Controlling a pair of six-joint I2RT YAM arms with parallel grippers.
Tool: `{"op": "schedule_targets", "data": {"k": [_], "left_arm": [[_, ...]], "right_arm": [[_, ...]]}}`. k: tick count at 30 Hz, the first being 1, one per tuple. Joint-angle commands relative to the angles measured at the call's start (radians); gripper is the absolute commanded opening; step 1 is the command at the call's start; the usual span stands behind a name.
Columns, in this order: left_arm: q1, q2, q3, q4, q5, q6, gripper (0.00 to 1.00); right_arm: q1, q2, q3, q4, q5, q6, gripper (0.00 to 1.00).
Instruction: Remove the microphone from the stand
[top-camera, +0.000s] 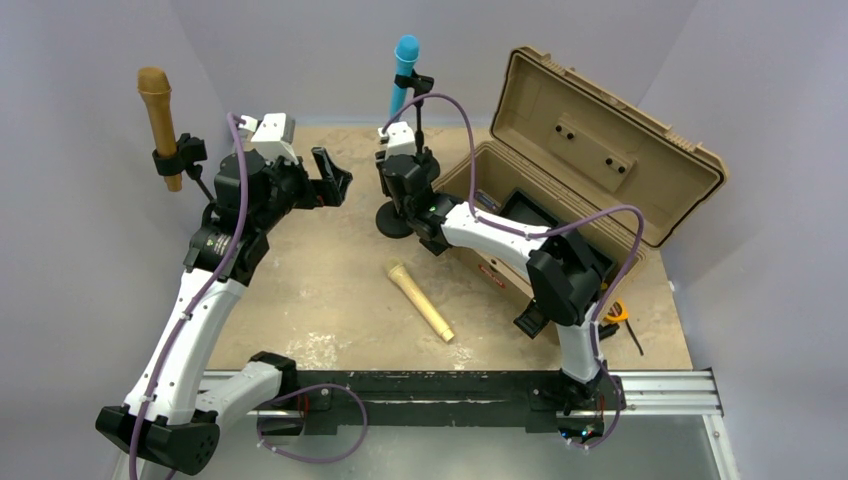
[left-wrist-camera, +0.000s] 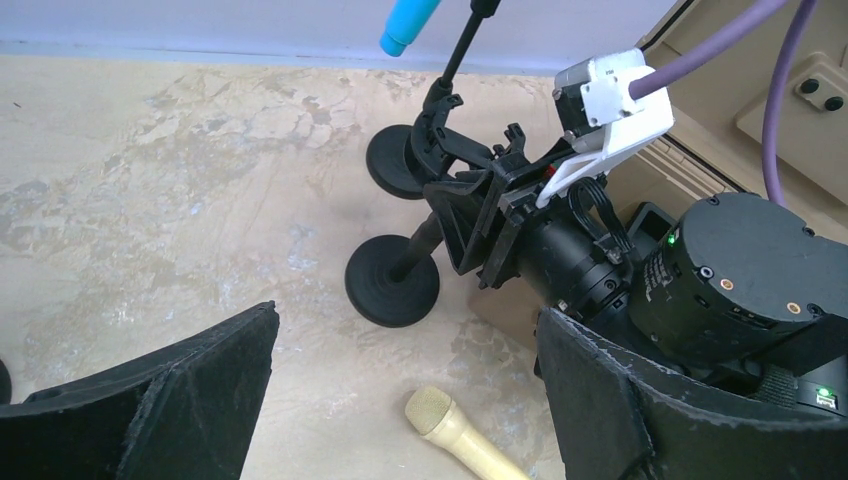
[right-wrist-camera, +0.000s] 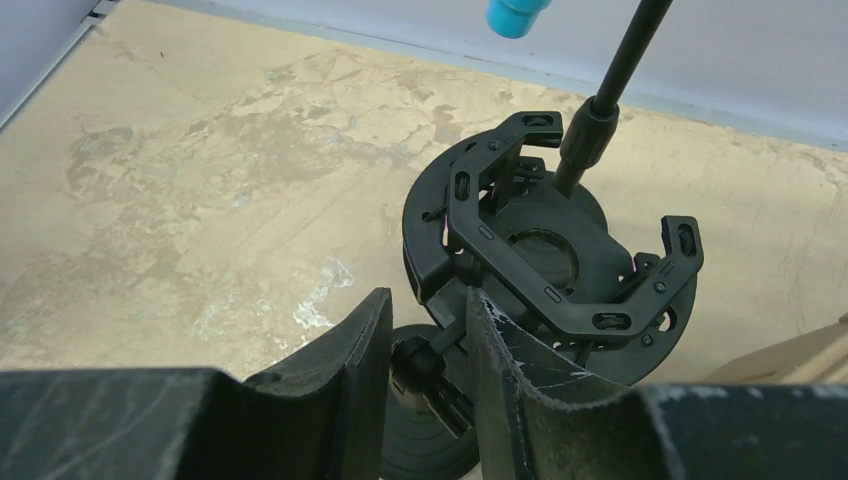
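Right claw (right-wrist-camera: 428, 330) opening at the pole of the near stand (left-wrist-camera: 392, 280); left claw (top-camera: 335, 178) spread wide, holding nothing. Blue microphone (top-camera: 404, 70) sits clipped atop the rear stand (left-wrist-camera: 395, 165); cream microphone (top-camera: 421, 300) lies on the counter (top-camera: 320, 270).

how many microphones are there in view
3: a brown microphone in the far-left stand, a blue microphone in the back-centre stand, a cream microphone lying on the table. The open case's inside is partly hidden, so it could hold more.
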Motion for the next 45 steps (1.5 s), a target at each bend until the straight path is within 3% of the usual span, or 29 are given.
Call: {"op": "schedule_targets", "data": {"k": [1,9,17,22,27,32,35,41,45], "left_arm": [[-0.005,-0.015,0.022,0.024,-0.008,0.013,0.97],[-0.005,-0.006,0.017,0.03,0.002,0.011,0.97],[-0.005,0.021,0.016,0.03,0.006,0.014,0.98],[-0.005,0.061,0.017,0.034,0.037,0.013,0.98],[-0.006,0.127,0.008,0.077,0.156,0.02,1.0],[-0.009,0.181,-0.062,0.236,0.332,0.011,0.99],[-0.019,0.196,-0.135,0.372,0.369,0.0,0.98],[-0.08,0.229,-0.387,0.841,0.242,-0.008,0.99],[-0.086,0.294,-0.498,1.032,0.213,0.071,0.98]], "right_arm": [[0.017,0.093,-0.045,-0.264,-0.024,-0.007,0.31],[0.024,0.019,0.069,-0.255,-0.035,-0.012,0.36],[0.024,-0.149,0.147,-0.136,-0.176,-0.012,0.6],[0.021,-0.305,0.054,-0.017,-0.18,-0.012,0.67],[0.022,-0.514,-0.162,0.158,-0.202,-0.02,0.67],[0.018,-0.675,-0.33,0.246,-0.247,0.007,0.67],[0.018,-0.748,-0.401,0.265,-0.263,0.031,0.67],[0.018,-0.921,-0.525,0.306,-0.265,0.087,0.66],[0.018,-1.041,-0.584,0.325,-0.281,0.104,0.67]]}}
